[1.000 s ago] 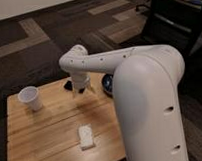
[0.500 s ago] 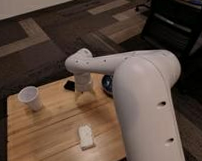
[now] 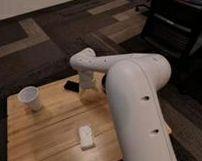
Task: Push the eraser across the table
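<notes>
Just beside gripper (image 3: 88, 95) (far table (image 3: 46, 134) edge) lies eraser (image 3: 71, 86).

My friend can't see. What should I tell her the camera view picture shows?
A big white robot arm reaches down over a wooden table, its end effector near the far edge, just beside a small black eraser. A white cup stands at the table's left, and a white block lies near the front.
</notes>
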`<state>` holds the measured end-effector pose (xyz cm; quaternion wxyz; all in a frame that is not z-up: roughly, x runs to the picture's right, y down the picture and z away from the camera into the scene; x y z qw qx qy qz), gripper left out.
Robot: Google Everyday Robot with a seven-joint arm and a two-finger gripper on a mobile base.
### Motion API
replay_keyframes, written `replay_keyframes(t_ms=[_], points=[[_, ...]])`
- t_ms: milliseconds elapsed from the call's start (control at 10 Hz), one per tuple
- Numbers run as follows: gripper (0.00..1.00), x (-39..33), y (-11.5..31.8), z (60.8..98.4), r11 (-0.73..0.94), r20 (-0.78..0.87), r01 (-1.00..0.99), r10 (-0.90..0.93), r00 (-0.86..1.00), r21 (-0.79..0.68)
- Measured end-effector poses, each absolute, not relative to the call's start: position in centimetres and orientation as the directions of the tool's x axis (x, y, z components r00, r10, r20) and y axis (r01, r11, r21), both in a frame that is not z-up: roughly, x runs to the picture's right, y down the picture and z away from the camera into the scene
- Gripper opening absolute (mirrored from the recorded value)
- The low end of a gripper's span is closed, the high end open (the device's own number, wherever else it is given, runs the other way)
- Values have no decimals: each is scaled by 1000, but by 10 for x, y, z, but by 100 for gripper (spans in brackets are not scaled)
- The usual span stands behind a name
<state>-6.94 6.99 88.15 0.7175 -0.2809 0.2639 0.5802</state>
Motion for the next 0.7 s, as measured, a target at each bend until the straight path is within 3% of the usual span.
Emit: replay_keyframes(t_ms=[500, 700], points=[[65, -70, 46, 913, 287, -700, -952, 659, 274, -102], [65, -59, 4, 933, 375, -670, -926, 678, 302, -38]])
